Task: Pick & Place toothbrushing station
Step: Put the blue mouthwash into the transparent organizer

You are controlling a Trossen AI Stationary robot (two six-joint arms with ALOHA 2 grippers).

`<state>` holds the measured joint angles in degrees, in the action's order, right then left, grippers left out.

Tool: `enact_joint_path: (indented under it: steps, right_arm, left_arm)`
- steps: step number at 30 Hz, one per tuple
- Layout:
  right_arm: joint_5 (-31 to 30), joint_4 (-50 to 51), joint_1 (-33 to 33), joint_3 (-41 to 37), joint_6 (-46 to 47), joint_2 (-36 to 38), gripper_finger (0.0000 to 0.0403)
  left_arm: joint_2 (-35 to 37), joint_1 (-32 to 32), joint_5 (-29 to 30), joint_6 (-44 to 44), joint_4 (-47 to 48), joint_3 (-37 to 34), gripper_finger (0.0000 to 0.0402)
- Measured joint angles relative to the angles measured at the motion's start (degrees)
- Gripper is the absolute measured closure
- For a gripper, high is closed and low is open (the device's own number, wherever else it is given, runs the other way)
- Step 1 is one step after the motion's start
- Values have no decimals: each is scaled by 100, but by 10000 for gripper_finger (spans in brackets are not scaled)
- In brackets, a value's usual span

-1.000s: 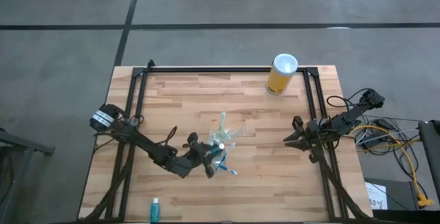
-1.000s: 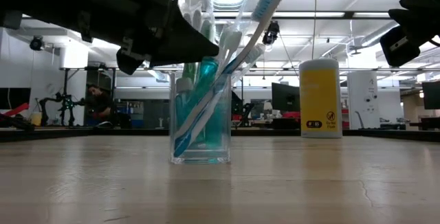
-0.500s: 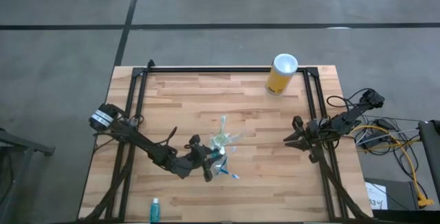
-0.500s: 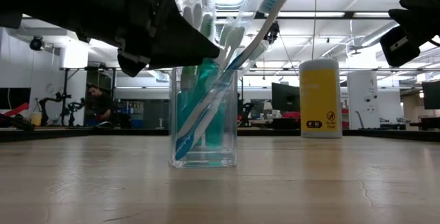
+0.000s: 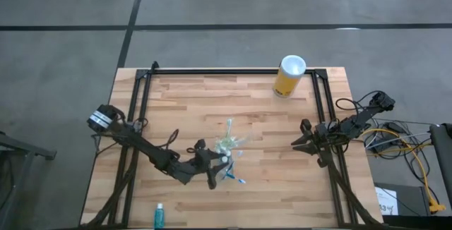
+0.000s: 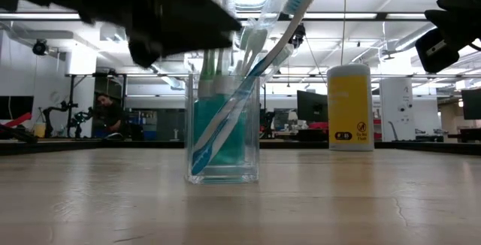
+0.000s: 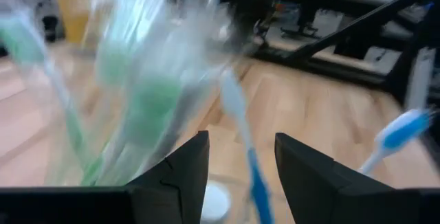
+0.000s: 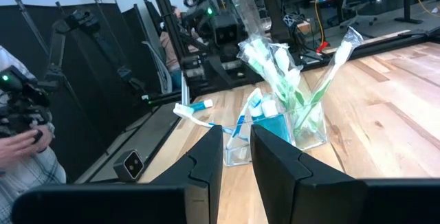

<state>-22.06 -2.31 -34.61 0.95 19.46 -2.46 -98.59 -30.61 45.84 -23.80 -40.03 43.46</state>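
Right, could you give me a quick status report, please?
Left tool open beside the clear cup of toothbrushes. Right tool waiting at table's right side. One teal tube lies apart. Nothing obstructing.

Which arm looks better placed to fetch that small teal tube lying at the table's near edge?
The left. Its hand hovers open beside the clear plastic cup, nearer the small teal tube; the right hand waits at the far side.
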Motion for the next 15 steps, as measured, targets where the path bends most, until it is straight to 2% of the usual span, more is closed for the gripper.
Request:
enact_joint_path:
  steps: [3,6,9,12,15]
  right_arm:
    - [0,0,0,0,0,0,327]
    - [0,0,0,0,0,0,327]
    - [0,0,0,0,0,0,327]
    - [0,0,0,0,0,0,327]
    - [0,0,0,0,0,0,327]
  left_arm:
    - [281,-96,-1,397,-1,36,232]
    - [655,-242,2,1232,21,87,232]
    - [1119,-384,7,1787,368,198,232]
    - [1654,-435,27,1464,1560,433,232]
    - [2133,-437,77,223,3512,877,232]
